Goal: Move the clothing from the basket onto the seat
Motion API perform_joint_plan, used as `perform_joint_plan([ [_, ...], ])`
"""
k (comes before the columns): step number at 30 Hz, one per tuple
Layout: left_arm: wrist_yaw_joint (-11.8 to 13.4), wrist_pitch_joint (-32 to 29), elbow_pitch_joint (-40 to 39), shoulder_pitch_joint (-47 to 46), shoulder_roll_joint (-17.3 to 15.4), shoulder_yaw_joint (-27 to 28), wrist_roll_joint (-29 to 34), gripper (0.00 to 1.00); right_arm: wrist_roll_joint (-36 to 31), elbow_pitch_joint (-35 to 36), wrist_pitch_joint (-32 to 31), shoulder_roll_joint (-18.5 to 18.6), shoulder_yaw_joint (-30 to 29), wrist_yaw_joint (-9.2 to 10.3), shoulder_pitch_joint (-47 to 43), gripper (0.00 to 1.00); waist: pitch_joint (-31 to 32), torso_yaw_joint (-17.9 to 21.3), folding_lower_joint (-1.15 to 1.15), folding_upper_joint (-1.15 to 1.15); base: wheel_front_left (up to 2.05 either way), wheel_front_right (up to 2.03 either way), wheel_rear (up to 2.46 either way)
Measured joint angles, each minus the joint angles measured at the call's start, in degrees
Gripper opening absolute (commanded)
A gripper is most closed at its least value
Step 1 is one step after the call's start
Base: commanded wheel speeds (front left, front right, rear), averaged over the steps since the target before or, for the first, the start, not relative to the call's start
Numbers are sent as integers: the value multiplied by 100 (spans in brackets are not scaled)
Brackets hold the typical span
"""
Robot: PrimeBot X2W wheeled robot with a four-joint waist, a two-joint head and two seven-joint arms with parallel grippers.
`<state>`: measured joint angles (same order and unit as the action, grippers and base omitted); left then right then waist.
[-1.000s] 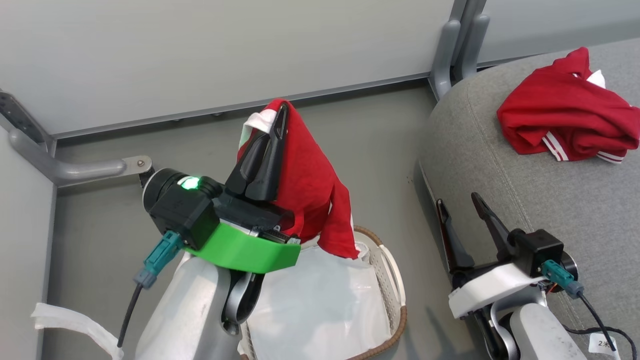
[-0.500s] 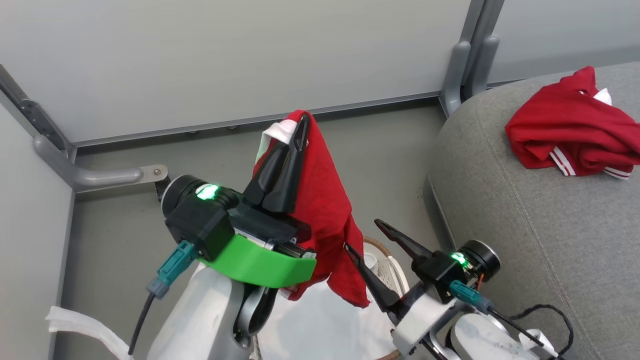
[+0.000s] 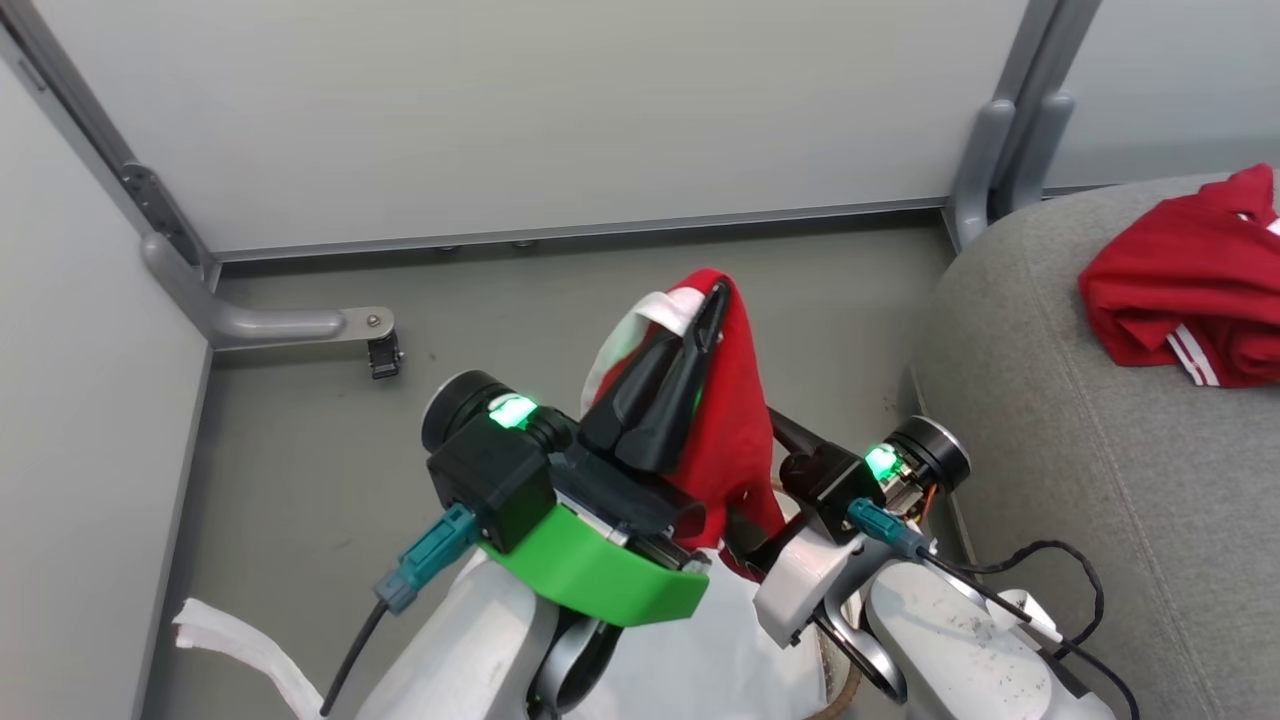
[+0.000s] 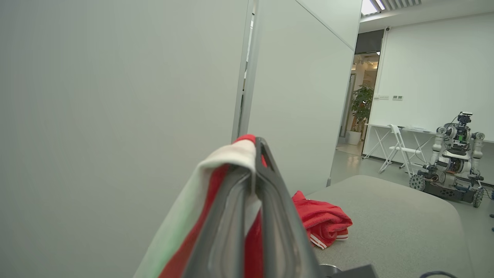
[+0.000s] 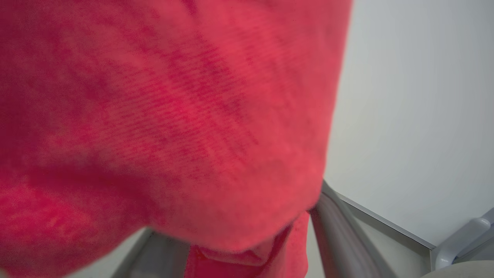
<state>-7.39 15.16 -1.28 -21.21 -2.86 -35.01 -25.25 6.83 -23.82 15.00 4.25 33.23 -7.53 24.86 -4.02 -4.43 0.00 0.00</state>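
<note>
Your left hand [image 3: 713, 300] pinches the soft, light red fabric garment [image 3: 735, 430]; take its limp hanging fold with your wide-open right hand [image 5: 235, 210].

Nothing legible is showing anywhere (one small white tag [image 3: 1030, 612] is looking too blurred to read).

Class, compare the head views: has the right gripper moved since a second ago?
Yes. Measured against the seat, the right gripper has swung to the robot's left, off the seat's edge, and now stands open at the hanging clothing.
</note>
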Motion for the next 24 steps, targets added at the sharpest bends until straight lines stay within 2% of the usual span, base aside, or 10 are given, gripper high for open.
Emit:
perform_joint_plan([
  [1, 0, 0, -2, -1, 2, -49, -21, 0, 4, -85, 0, -24, -16, 0, 7, 0, 0, -42, 0, 0, 0, 0, 0],
  [8, 0, 0, 92, 15, 1, 5, -35, 0, 224, -164, 0, -120, -96, 0, -37, 0, -26, -156, 0, 0, 0, 0, 0],
  [9, 0, 0, 105, 26, 0, 60, -29, 32, 249, -159, 0, -122, -121, 0, -59, 0, -33, -130, 0, 0, 0, 0, 0],
  [10, 0, 1, 118, 49, 1, 116, -13, 86, 296, -145, 0, -121, -170, 0, -90, 0, -38, -92, 0, 0, 0, 0, 0],
  [11, 0, 1, 147, 69, 1, 169, 13, 100, 343, -121, 0, -120, -218, 0, -119, 0, -41, -47, 0, 0, 0, 0, 0],
  [16, 0, 2, 312, 150, 0, 318, 187, 100, 565, 42, 0, -130, -370, 0, -324, 0, -55, 267, 0, 0, 0, 0, 0],
  [24, 0, 1, 702, 214, 5, 307, 420, 100, 903, 374, 0, -132, -684, 0, -551, 0, -148, 1094, 0, 0, 0, 0, 0],
])
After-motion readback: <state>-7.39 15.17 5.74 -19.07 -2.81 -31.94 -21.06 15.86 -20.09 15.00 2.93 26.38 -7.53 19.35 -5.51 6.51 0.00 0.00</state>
